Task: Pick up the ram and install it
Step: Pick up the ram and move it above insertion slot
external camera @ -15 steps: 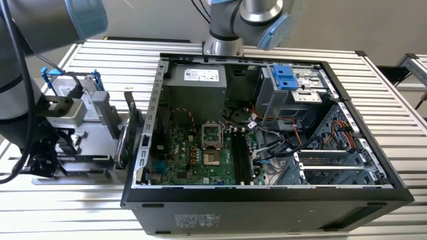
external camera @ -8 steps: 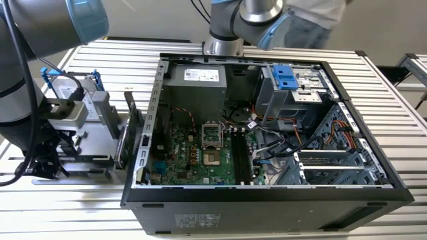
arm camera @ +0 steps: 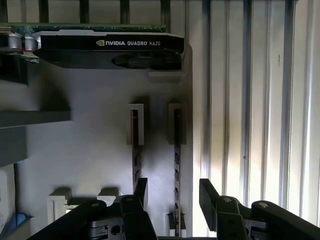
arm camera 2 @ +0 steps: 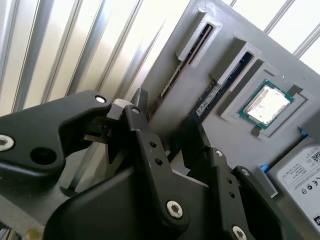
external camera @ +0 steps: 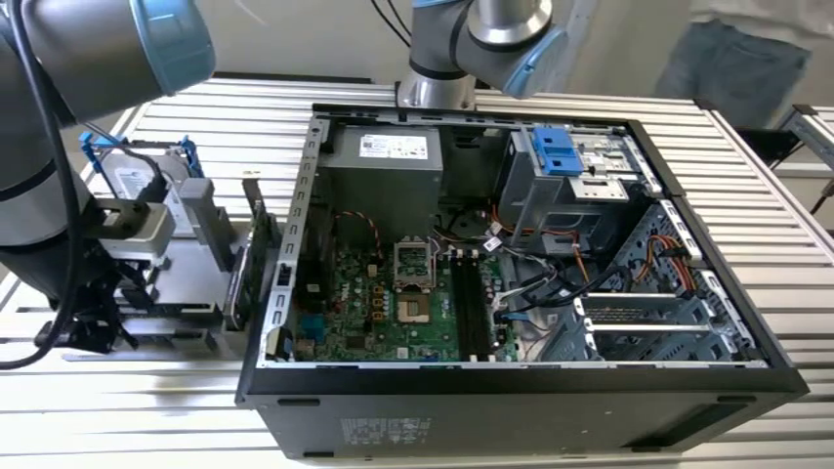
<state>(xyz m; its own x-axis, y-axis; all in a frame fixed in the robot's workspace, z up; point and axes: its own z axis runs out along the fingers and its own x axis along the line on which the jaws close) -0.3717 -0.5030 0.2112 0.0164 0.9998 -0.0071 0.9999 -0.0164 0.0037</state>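
In the first wrist view two ram sticks stand on edge in slots of a grey holder (arm camera: 90,150). My gripper (arm camera: 174,196) is open, its black fingertips (arm camera: 141,190) on either side of the ram (arm camera: 176,145) nearest the holder's edge, not touching it. The other ram stick (arm camera: 135,145) stands just outside one finger. The second wrist view shows the gripper (arm camera 2: 166,122) over the same ram (arm camera 2: 187,57). In the exterior view the motherboard (external camera: 378,293) lies in the open computer case (external camera: 521,376), with long black slots (external camera: 476,303).
A graphics card (arm camera: 100,47) stands at the holder's far end. A processor chip (arm camera 2: 265,105) and a hard drive (arm camera 2: 300,175) lie in the holder. The case stands on a slatted metal table (external camera: 782,195). A person (external camera: 736,49) stands at the back on the exterior view's right.
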